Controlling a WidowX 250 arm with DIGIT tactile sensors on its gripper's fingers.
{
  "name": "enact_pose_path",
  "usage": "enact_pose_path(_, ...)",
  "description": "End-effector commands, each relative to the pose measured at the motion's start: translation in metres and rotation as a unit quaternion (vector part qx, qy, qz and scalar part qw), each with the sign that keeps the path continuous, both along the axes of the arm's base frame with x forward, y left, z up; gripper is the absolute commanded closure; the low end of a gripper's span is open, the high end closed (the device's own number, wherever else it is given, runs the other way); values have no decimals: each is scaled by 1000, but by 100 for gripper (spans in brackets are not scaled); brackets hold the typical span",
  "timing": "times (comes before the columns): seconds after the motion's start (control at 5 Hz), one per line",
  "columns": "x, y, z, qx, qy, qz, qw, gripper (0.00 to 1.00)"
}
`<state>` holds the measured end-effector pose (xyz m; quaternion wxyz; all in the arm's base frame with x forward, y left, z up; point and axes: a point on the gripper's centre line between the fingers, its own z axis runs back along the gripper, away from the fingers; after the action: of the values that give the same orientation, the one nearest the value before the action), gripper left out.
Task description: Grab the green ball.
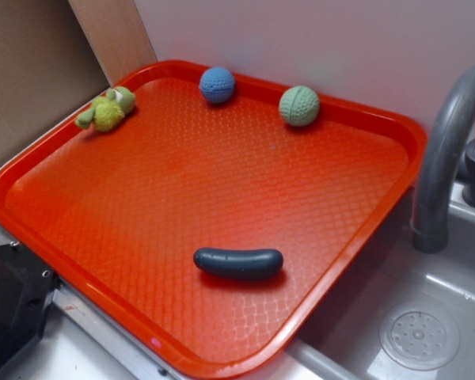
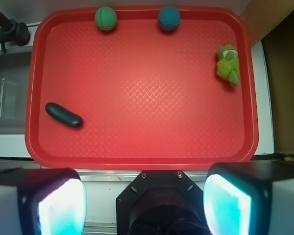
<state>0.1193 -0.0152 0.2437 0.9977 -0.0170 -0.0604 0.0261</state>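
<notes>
The green ball (image 1: 299, 106) is pale mint with ridged seams and rests on the red tray (image 1: 79, 206) at its far right rim. In the wrist view the green ball (image 2: 106, 18) sits at the tray's (image 2: 137, 159) far edge, upper left. My gripper (image 2: 144, 198) is open and empty, high above the tray's near edge, far from the ball. Its two pads (image 2: 61, 205) stand wide apart at the bottom of the wrist view. The gripper does not show in the exterior view.
A blue textured ball (image 1: 217, 85) (image 2: 169, 18) lies beside the green one. A yellow-green plush frog (image 1: 107, 110) (image 2: 228, 63) sits at a tray corner. A dark sausage-shaped object (image 1: 238, 262) (image 2: 63, 115) lies near the front. A grey tap (image 1: 443, 158) and sink drain (image 1: 419, 338) stand at the right.
</notes>
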Motion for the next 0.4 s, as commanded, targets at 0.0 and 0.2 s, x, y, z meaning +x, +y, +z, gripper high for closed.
enact_pose_path(0.0, 0, 0, 0, 0, 0, 0, 1000, 0)
enact_pose_path(0.2, 50, -7, -50, 27, -84, -12, 996, 0)
